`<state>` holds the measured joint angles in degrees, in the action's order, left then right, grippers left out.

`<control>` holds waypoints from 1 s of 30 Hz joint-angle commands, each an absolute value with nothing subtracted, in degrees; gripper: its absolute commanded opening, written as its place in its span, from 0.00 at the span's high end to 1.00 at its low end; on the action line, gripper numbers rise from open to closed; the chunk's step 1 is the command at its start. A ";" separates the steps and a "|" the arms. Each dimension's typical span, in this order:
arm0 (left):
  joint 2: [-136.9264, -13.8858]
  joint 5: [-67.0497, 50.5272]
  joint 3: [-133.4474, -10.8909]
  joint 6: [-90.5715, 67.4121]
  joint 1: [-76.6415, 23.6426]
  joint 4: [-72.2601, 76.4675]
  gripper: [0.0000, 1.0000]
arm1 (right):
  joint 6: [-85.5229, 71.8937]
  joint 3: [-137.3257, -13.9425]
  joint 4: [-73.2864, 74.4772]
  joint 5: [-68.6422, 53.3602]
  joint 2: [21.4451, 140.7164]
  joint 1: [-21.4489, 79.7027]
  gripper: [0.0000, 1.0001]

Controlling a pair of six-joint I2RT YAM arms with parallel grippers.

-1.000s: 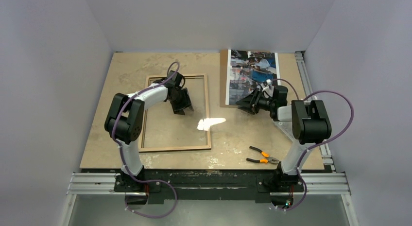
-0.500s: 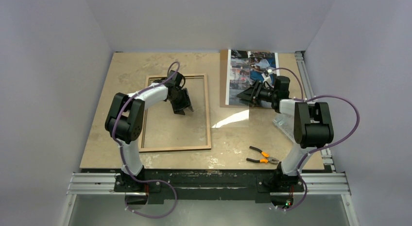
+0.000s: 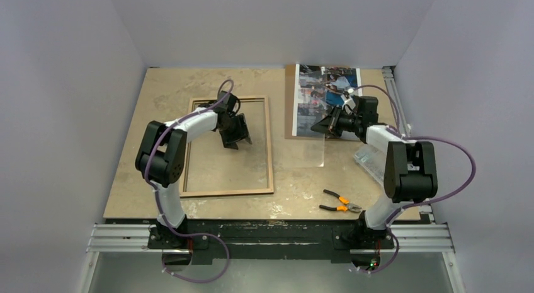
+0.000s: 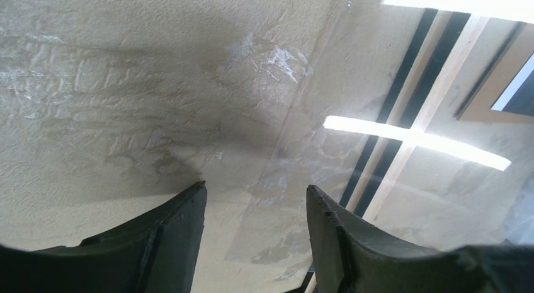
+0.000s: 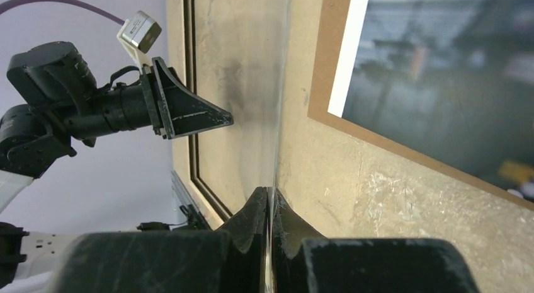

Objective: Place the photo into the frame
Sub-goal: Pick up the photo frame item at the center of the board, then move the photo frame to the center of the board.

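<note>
On my left side, the left gripper point(image 3: 241, 140) hangs over the inside of the frame point(image 3: 227, 193). Its jaws are apart with nothing between them, and the wrist cam shows the table point(image 3: 164, 104) and the clear pane's edge under the fingers.

The frame lies flat with its light wood back facing up, left of the table's middle, and there's nothing inside it. The black face only shows as a thin line along the rail.

Moving right, there's a clear pane point(image 3: 305, 155). It's hard to spot from the top cam, just a faint sheen between the frame's right rail and the right arm. In the left wrist view the rail shows through it, so its left part reaches over that rail.

The right gripper point(image 3: 317, 128) is clamped tight on the pane's right edge. On the right wrist cam the sheet sits edge-on, pinched between the two fingers. I can't tell how far that side is off the table.

Just behind that gripper, the photo point(image 3: 330, 91) lies picture side up on the brown backing board point(image 3: 290, 104) just right of the table's middle, not far from the frame.

A pair of orange-handled pliers point(image 3: 339, 202) lies near the front edge on the right.
</note>
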<state>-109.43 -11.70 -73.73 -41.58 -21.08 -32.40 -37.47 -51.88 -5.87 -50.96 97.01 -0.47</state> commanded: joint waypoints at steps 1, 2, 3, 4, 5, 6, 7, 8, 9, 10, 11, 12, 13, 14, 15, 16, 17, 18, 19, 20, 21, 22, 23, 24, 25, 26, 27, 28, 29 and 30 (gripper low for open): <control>-104.99 -13.22 -73.81 -39.16 -21.08 -32.28 0.40 | -31.16 -57.16 5.07 -46.41 89.96 -0.44 1.00; -104.89 -14.11 -73.64 -39.30 -21.09 -31.65 0.38 | -30.34 -58.20 7.72 -45.00 88.71 -0.46 1.00; -104.86 -15.40 -73.45 -39.67 -21.09 -30.66 0.37 | -29.69 -59.16 10.62 -43.52 87.29 -0.46 1.00; -104.92 -17.40 -73.02 -40.43 -21.16 -28.76 0.35 | -29.24 -60.25 13.04 -42.05 85.88 -0.49 1.00; -104.98 -18.60 -72.55 -40.89 -21.26 -27.17 0.35 | -28.99 -60.96 14.92 -40.91 84.19 -0.52 1.00; -105.19 -19.22 -72.23 -41.74 -21.53 -26.32 0.35 | -28.87 -61.56 16.64 -40.08 82.84 -0.60 1.00; -105.44 -19.23 -72.35 -42.14 -22.03 -25.93 0.35 | -28.77 -62.03 18.09 -39.19 81.73 -0.69 1.00; -105.85 -19.04 -72.79 -42.26 -22.62 -26.04 0.35 | -28.67 -62.50 19.47 -38.47 80.42 -0.79 1.00; -106.42 -18.75 -73.57 -42.35 -23.18 -26.62 0.35 | -28.65 -62.97 21.00 -37.63 79.08 -0.87 1.00; -106.91 -18.43 -74.28 -42.36 -23.68 -27.16 0.35 | -28.66 -63.37 22.28 -36.66 77.75 -0.88 1.00; -107.42 -18.07 -75.07 -42.44 -24.23 -27.72 0.35 | -28.62 -63.71 23.40 -35.82 76.26 -0.97 1.00; -107.84 -17.77 -75.80 -42.61 -24.78 -28.21 0.35 | -28.91 -64.01 24.61 -34.73 74.91 -1.08 1.00; -108.26 -17.49 -76.29 -42.69 -25.28 -28.44 0.35 | -29.48 -64.64 25.75 -33.88 73.43 -1.24 1.00; -108.66 -17.29 -76.79 -42.78 -25.88 -28.47 0.35 | -29.41 -65.44 27.50 -32.91 72.28 -1.43 1.00; -109.16 -17.06 -77.34 -42.87 -26.38 -28.74 0.35 | -29.17 -66.69 29.32 -31.91 71.31 -1.51 1.00; -109.74 -17.05 -77.91 -42.91 -26.84 -29.00 0.35 | -28.86 -68.04 31.28 -31.04 70.54 -1.57 1.00; -110.27 -17.05 -78.51 -42.93 -27.18 -29.22 0.35 | -28.38 -69.12 33.08 -30.28 69.92 -1.68 1.00; -110.76 -17.04 -79.03 -42.96 -27.54 -29.34 0.35 | -28.16 -70.17 34.52 -29.41 69.35 -1.68 1.00; -111.27 -17.17 -79.43 -43.05 -27.88 -29.42 0.35 | -27.75 -71.03 35.80 -29.09 68.86 -1.75 1.00; -111.70 -17.20 -79.76 -43.19 -28.25 -29.36 0.36 | -27.63 -71.81 36.84 -28.82 68.44 -1.86 1.00; -112.06 -17.18 -80.06 -43.42 -28.60 -29.36 0.36 | -27.54 -72.33 37.61 -28.63 68.01 -1.89 1.00; -112.49 -17.09 -80.44 -43.56 -29.03 -29.42 0.37 | -27.45 -72.82 38.25 -28.57 67.64 -1.93 1.00; -113.03 -17.20 -80.83 -43.73 -29.37 -29.51 0.37 | -27.28 -73.33 38.80 -28.40 67.26 -1.93 1.00; -113.62 -17.15 -81.32 -43.89 -29.82 -29.67 0.38 | -27.25 -73.79 39.39 -28.24 66.82 -1.93 1.00; -114.20 -17.03 -82.07 -43.98 -30.18 -30.01 0.39 | -27.18 -74.26 39.99 -28.36 66.54 -2.00 1.00; -114.87 -16.86 -82.44 -44.19 -30.48 -30.39 0.42 | -27.20 -74.96 40.66 -28.53 66.34 -2.02 1.00; -115.40 -16.64 -83.02 -44.40 -30.97 -30.88 0.45 | -27.22 -75.85 41.28 -28.89 66.17 -2.02 1.00; -115.92 -16.62 -83.32 -44.53 -31.28 -31.08 0.49 | -27.26 -76.52 41.76 -29.34 66.04 -2.02 1.00; -116.31 -16.73 -83.58 -44.63 -31.66 -31.09 0.54 | -27.27 -77.14 42.31 -29.77 65.94 -2.02 1.00; -116.74 -16.78 -83.89 -44.60 -32.03 -31.18 0.58 | -27.36 -77.67 42.79 -30.13 65.78 -2.02 1.00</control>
